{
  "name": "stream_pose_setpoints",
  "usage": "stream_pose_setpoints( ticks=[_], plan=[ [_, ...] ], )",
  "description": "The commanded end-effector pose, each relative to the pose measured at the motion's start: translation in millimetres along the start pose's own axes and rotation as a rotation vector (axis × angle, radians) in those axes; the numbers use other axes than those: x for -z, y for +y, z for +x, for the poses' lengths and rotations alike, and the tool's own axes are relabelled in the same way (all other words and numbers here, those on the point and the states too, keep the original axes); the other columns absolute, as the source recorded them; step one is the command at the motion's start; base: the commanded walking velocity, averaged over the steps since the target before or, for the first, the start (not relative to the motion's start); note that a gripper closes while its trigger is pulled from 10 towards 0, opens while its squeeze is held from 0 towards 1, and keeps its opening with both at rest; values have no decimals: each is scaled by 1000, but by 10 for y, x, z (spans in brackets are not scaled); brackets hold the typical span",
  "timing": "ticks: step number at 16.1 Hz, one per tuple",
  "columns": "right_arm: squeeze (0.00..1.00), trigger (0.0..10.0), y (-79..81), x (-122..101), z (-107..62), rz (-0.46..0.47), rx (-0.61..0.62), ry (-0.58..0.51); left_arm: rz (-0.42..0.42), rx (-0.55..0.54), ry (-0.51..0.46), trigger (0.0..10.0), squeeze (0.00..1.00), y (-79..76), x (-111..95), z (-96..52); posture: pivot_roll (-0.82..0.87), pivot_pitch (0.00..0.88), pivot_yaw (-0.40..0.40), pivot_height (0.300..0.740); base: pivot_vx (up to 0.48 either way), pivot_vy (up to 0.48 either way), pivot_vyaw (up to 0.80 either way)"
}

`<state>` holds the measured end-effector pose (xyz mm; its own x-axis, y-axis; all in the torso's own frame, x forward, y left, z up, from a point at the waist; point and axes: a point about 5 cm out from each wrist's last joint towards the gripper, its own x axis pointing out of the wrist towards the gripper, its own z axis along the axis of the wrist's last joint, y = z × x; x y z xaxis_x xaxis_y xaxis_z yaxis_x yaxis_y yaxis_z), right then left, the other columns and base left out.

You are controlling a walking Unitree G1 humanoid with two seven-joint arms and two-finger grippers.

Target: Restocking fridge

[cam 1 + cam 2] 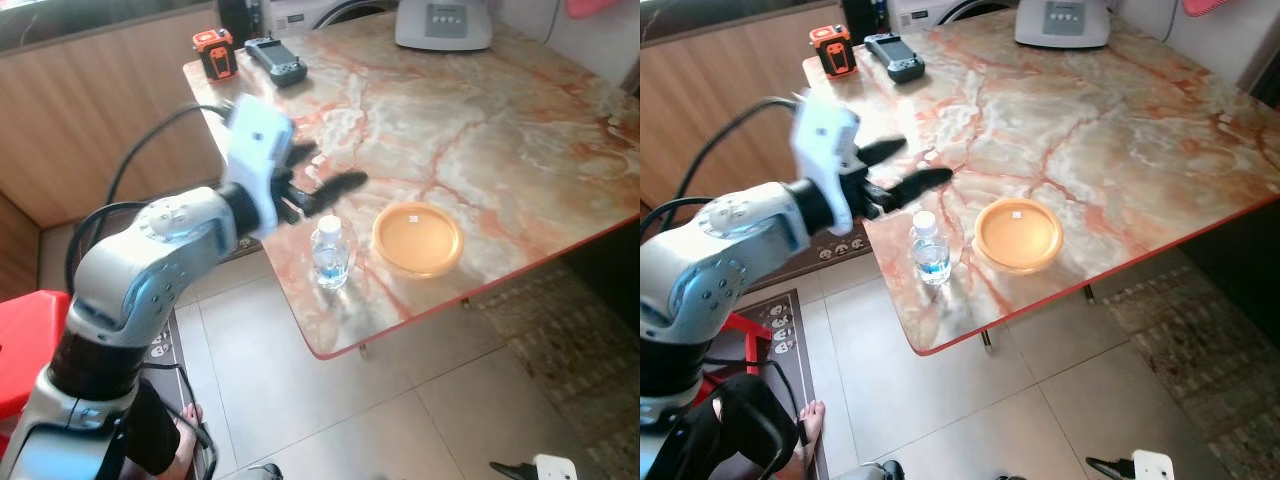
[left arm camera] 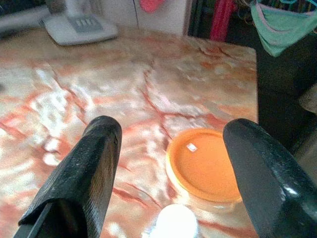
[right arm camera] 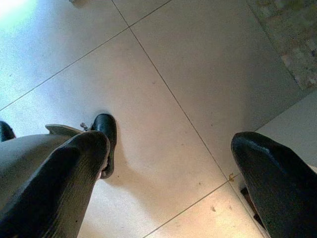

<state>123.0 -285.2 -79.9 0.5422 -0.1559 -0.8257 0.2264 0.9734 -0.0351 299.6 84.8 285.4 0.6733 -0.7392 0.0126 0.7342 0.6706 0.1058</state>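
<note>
A: What lies nearest?

B: Pale floor tiles (image 1: 330, 400), a red stool (image 1: 25, 330) at the robot's left, and a dark mat (image 1: 780, 320) by the stool. A bare foot (image 1: 810, 420) rests by that mat. The right gripper (image 3: 168, 163) hangs low over the tiles, its jaws wide apart with nothing between them.

A: And the table?

B: The marbled table (image 1: 480, 150) has a red edge. Close to its near edge stands a bottle (image 1: 330, 252), upright, clear, with a white cap and a blue label. Just beside it, on the robot's right and not touching, sits a round orange lid (image 1: 417, 238) with a small white sticker, lying flat.

A: Where is the left gripper?

B: The left gripper (image 1: 325, 188) is held out over the table, above and just behind the bottle. Its jaws are spread wide and hold nothing. In the wrist view the bottle's cap (image 2: 173, 221) shows low between the two black fingers (image 2: 84, 168), with the lid beyond it.

A: Farther back?

B: At the far left corner lie an orange-and-black device (image 1: 214, 52) and a dark grey handheld unit (image 1: 277, 60). A white appliance (image 1: 443, 24) stands at the far edge. Wood panelling (image 1: 90, 110) runs behind the table on the left.
</note>
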Motion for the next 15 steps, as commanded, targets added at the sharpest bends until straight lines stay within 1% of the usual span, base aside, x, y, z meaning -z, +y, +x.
stream_pose_setpoints(
  ticks=[1, 3, 4, 5, 6, 7, 8, 9, 11, 13, 15],
  plan=[
    [0, 10000, -29, 78, -22, 0, 6, 32, 5, 21, 53, 10000, 0, -30, -55, 53, 131, 150, 10, 740, 0, 0, 0],
    [0, 10000, -28, 66, -19, 0, 6, 29, -14, 128, 103, 10000, 0, -126, -71, 134, 123, 151, 18, 740, 0, 0, 0],
    [0, 10000, -29, 74, -21, 38, 21, 19, -16, 138, 152, 10000, 0, -147, -17, 170, 121, 152, 25, 740, 0, 0, 0],
    [0, 10000, -30, 70, -21, 55, 26, 10, 70, 67, 232, 10000, 0, -90, 47, 218, 123, 170, 29, 740, 0, 0, 0],
    [0, 10000, -33, 71, -22, 61, 31, 9, 84, 45, 248, 10000, 0, -59, 46, 223, 122, 172, 32, 740, 0, 0, 0],
    [0, 10000, -37, 76, -23, 74, 38, 9, 81, -24, 252, 10000, 0, 34, 22, 239, 127, 182, 32, 740, 0, 0, 0],
    [0, 10000, -37, 78, -23, 75, 37, 10, 76, -115, 283, 10000, 0, 148, 41, 273, 127, 187, 27, 740, 0, 0, 0],
    [0, 10000, -36, 86, -24, 82, 42, 14, 55, -86, 286, 10000, 0, 136, 77, 274, 121, 193, 28, 740, 0, 0, 0],
    [0, 10000, -41, 88, -25, 82, 42, 13, 6, -86, 277, 10000, 0, 143, 72, 293, 124, 200, 26, 740, 0, 0, 0],
    [0, 10000, -42, 91, -27, 84, 45, 13, -65, -52, 268, 10000, 0, 120, 84, 309, 116, 204, 30, 740, 0, 0, 0],
    [0, 10000, -42, 91, -28, 84, 44, 9, -49, -6, 278, 10000, 0, 85, 89, 318, 108, 209, 33, 740, 0, 0, 0]
  ],
)
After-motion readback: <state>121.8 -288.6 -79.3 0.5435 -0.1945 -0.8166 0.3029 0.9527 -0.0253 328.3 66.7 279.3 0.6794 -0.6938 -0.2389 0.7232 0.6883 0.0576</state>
